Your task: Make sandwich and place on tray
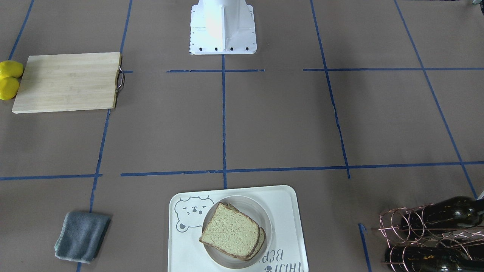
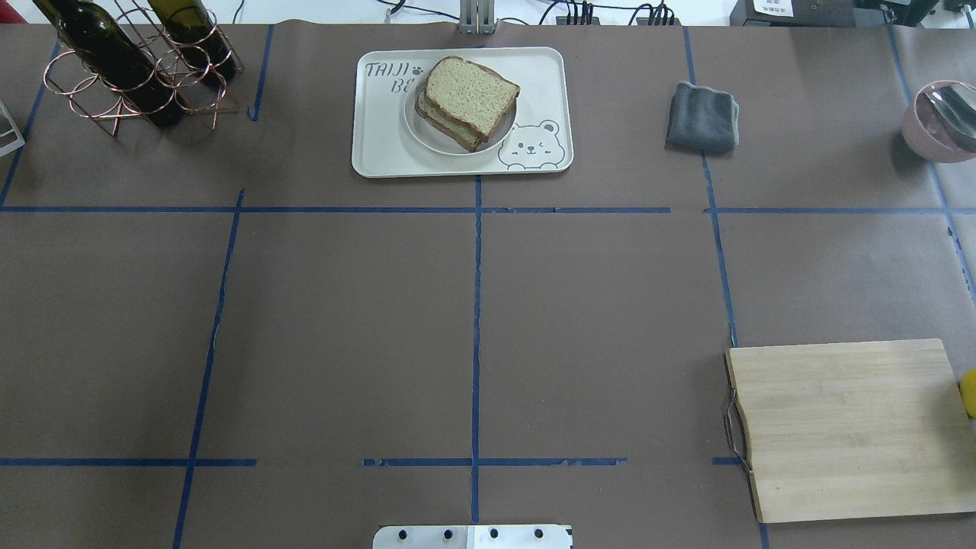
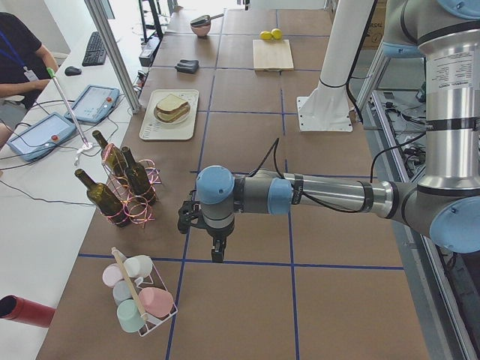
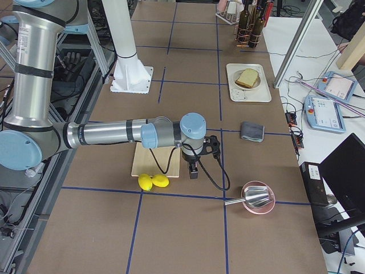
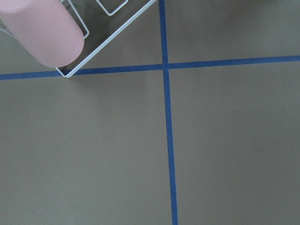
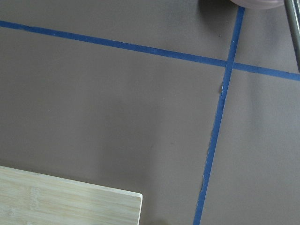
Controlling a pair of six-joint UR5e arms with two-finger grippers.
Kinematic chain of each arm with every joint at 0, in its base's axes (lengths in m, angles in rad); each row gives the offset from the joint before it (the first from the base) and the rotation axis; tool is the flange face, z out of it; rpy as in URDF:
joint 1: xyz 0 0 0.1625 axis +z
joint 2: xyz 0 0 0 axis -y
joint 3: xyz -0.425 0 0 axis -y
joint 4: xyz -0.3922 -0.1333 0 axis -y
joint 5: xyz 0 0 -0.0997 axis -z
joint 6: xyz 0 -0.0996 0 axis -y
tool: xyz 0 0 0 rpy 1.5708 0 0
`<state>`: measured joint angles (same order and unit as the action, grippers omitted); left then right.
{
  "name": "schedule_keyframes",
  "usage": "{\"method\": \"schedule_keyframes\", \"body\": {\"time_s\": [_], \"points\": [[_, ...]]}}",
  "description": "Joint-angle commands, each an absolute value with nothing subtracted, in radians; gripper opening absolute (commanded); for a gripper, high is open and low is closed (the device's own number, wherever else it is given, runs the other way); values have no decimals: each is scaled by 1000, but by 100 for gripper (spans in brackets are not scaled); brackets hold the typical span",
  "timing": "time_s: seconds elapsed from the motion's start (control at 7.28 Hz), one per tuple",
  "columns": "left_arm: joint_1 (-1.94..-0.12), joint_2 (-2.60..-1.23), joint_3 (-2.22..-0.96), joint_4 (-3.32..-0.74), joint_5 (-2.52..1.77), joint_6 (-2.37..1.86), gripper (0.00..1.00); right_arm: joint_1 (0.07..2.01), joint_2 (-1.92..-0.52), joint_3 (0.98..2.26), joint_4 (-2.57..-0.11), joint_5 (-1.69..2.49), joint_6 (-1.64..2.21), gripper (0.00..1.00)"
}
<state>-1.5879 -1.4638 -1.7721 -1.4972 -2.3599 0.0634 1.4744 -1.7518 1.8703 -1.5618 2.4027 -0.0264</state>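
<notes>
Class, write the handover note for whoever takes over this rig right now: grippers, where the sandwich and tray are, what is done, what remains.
Grippers: left gripper and right gripper show only in the side views, both far from the tray; open or shut cannot be told.
Things: the sandwich, two stacked bread slices, sits in the white bowl on the tray.
Done: sandwich appears assembled and placed.
Left: probably nothing; filling is hidden, so check it.

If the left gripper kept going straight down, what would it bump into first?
Probably just the table's brown paper, close to the blue tape cross. The left gripper points straight down there.
</notes>
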Motion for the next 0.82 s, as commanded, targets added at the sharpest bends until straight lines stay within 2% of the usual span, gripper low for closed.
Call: {"method": "schedule_keyframes", "body": {"time_s": [0.0, 0.41, 0.69], "points": [[-1586, -1471, -1769, -1493, -2359, 58, 100, 1480, -1758, 1870, -1594, 2392, -32, 100], [-1585, -1498, -1761, -1485, -2355, 61, 100, 1522, -1796, 1839, -1595, 2405, -41, 100], [-1582, -1564, -1682, -1483, -2355, 63, 100, 1523, -1796, 1836, -1597, 2395, -41, 100]]}}
